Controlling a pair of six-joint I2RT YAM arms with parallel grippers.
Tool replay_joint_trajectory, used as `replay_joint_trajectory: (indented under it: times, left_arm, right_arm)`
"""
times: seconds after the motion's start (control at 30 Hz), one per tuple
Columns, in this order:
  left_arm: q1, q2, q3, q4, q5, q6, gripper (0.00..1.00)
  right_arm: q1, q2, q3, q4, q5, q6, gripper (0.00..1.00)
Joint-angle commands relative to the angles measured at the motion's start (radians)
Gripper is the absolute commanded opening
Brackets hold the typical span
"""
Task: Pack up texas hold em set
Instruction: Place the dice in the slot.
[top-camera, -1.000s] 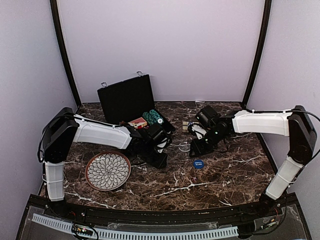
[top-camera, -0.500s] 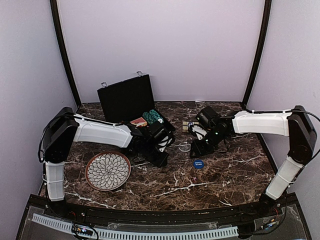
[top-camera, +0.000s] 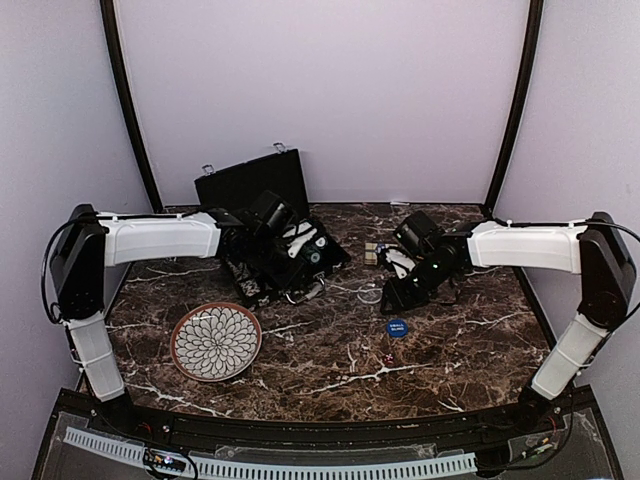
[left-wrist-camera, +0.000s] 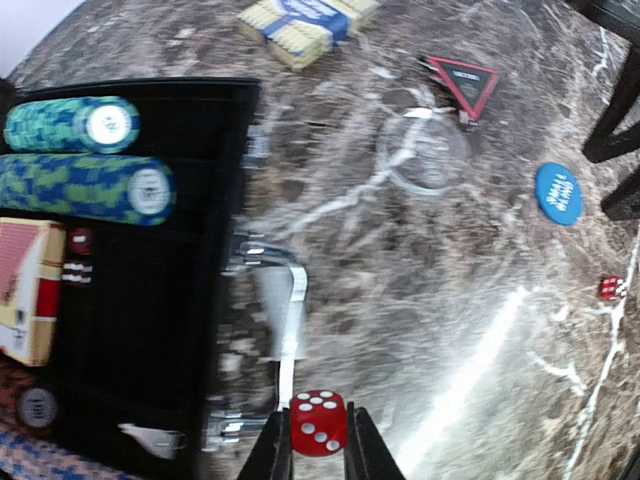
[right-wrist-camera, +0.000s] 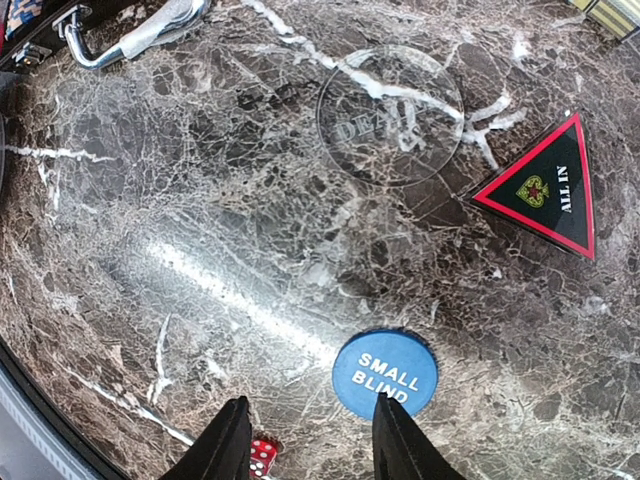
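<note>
Broadly, the brown marble counter (top-camera: 450, 350) carried everything. The black briefcase (top-camera: 250, 190) lay open at its far left. Its long axis ran left to right, the lid stood upright along the far side, and the handle edge faced the near right. A patterned plate (top-camera: 216, 342) sat nearer, close to the case.

The left claw (left-wrist-camera: 319, 445) hung over the case's handle edge, pinched narrow on a red die (left-wrist-camera: 319, 422) held between its tips. The right claw (right-wrist-camera: 308, 448) hovered above the bare counter to the right, its jaws partly spread with nothing between them.

Inside the case, two rolls of green and blue chips (left-wrist-camera: 80, 187) lay on their sides next to each other, their white end faces turned toward the handle. A boxed deck (left-wrist-camera: 25, 290) lay flat just beside them. A loose deck (left-wrist-camera: 305, 20) rested on the counter to the right of the case.

A clear round disc (right-wrist-camera: 390, 115) lay flat near the handle, with a black red-edged triangle marker (right-wrist-camera: 540, 190) reading "ALL IN" beside it. The blue button (right-wrist-camera: 385, 375) reading "SMALL BLIND" lay beneath the right claw, at one fingertip in the wrist view. A second die (right-wrist-camera: 262, 457) lay near it on the counter.
</note>
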Motion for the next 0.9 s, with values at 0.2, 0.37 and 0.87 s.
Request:
replay_joint_trajectory:
  times: [0.2,0.37,0.87]
  left_arm:
    - [0.175,-0.001,0.078,-0.075,0.152,0.280,0.06]
    - [0.229,0.087,0.175,-0.120,0.153,0.347,0.06]
    - [0.289,0.293,0.413,-0.204,0.096,0.476,0.05]
  right_arm:
    - [-0.015,-0.022,-0.005,0.024,-0.015,-0.032,0.42]
    - [-0.022,-0.018,-0.007,0.029,-0.024,-0.036,0.42]
    - [-0.033,-0.014,-0.015,0.022,-0.026,-0.042,0.42]
